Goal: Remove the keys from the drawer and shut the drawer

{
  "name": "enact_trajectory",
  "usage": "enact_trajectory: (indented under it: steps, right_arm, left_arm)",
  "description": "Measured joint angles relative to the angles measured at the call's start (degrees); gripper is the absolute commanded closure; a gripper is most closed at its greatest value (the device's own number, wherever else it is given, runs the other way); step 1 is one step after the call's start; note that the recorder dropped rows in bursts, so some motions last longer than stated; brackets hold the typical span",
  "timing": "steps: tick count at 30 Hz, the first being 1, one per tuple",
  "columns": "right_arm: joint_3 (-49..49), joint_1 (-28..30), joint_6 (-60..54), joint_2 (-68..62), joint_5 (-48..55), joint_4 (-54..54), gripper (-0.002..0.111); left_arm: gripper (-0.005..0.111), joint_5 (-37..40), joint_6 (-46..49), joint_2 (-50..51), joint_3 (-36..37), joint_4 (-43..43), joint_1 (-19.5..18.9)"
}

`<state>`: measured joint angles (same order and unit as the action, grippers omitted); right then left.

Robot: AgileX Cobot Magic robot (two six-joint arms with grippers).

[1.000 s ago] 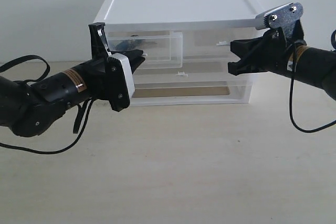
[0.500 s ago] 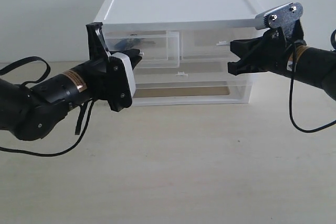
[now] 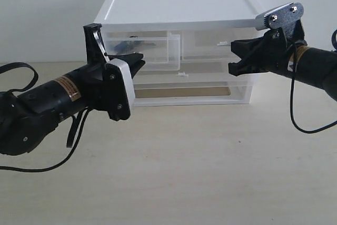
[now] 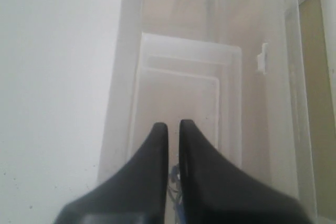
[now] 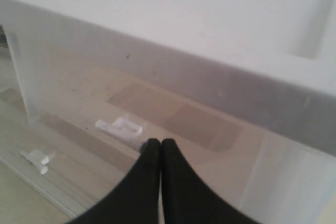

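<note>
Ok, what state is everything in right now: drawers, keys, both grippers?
Left small drawer: pulled part way out.
Right small drawer: closed.
Wide drawer: closed.
Keys: apparently inside the open drawer; gripped or not, cannot tell.
Left gripper: shut, at the open drawer.
Right gripper: shut, empty, in front of the cabinet.

White cabinet (image 3: 179,3) on beige table (image 3: 210,172)

tabletop (image 3: 210,172) open before cabinet (image 3: 179,3); drawer (image 3: 158,51) juts
</note>
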<state>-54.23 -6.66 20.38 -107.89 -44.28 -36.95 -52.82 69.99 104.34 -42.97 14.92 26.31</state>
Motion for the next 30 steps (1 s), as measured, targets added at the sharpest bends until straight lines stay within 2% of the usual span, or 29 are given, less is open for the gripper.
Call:
enact_trajectory:
  steps: [5, 8, 11, 13, 16, 18, 23, 25, 28, 30]
  right_arm:
    - [0.00, 0.00, 0.00, 0.00, 0.00, 0.00, 0.108]
    - [0.00, 0.00, 0.00, 0.00, 0.00, 0.00, 0.108]
    - [0.00, 0.00, 0.00, 0.00, 0.00, 0.09, 0.108]
    - [0.00, -0.04, 0.00, 0.00, 0.10, 0.18, 0.108]
    - [0.00, -0.13, 0.00, 0.00, 0.10, 0.32, 0.108]
    - [0.00, -0.13, 0.00, 0.00, 0.10, 0.32, 0.108]
    - [0.00, -0.13, 0.00, 0.00, 0.21, 0.32, 0.108]
    - [0.00, -0.13, 0.00, 0.00, 0.21, 0.32, 0.108]
    - [0.00, -0.13, 0.00, 0.00, 0.21, 0.32, 0.108]
    - [0.00, -0.13, 0.00, 0.00, 0.21, 0.32, 0.108]
  left_arm:
    - [0.102, -1.22, 0.74, -1.31, 0.99, 0.01, 0.51]
    - [0.096, -4.16, -1.73, -2.09, 1.62, -0.69, 0.51]
    - [0.080, -6.80, -7.88, -3.43, 2.36, -0.84, 0.51]
    - [0.065, -7.57, -13.68, -4.85, 2.58, -0.96, 0.51]
    - [0.055, -5.31, -26.49, -7.94, 2.58, -1.88, 0.51]
    - [0.055, 1.83, -35.23, -10.91, 1.03, -1.80, 0.51]
    - [0.055, 37.18, -53.61, -18.53, -8.97, 8.12, 1.02]
    - [0.055, 46.21, -58.06, -19.47, -11.95, 11.30, 1.13]
    - [0.055, 54.05, -59.06, -19.62, -13.33, 12.97, 1.13]
    - [0.055, 55.43, -58.94, -19.12, -13.43, 12.98, 1.13]
